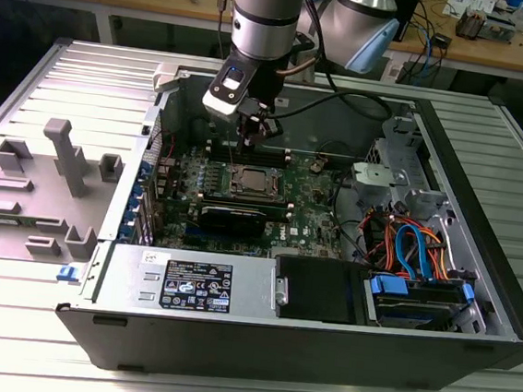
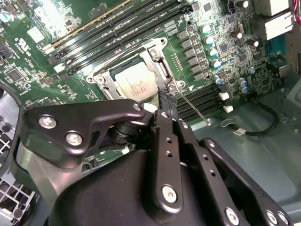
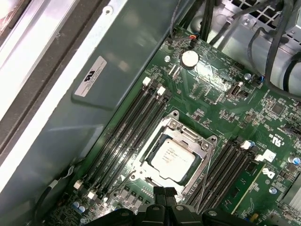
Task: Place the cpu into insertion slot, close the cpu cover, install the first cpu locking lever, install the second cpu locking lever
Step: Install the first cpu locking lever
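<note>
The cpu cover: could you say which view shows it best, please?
The first wrist view: the cpu cover shows nearly whole, framing the cpu. In the second wrist view the gripper hides part; the exterior view shows it far off.

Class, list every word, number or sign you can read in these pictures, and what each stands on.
No text is readable.
Black label on the power supply: print too small.
White sticker on the case wall: blurred.
cpu top: print too faint.
White marks on the motherboard: blurred.
</note>
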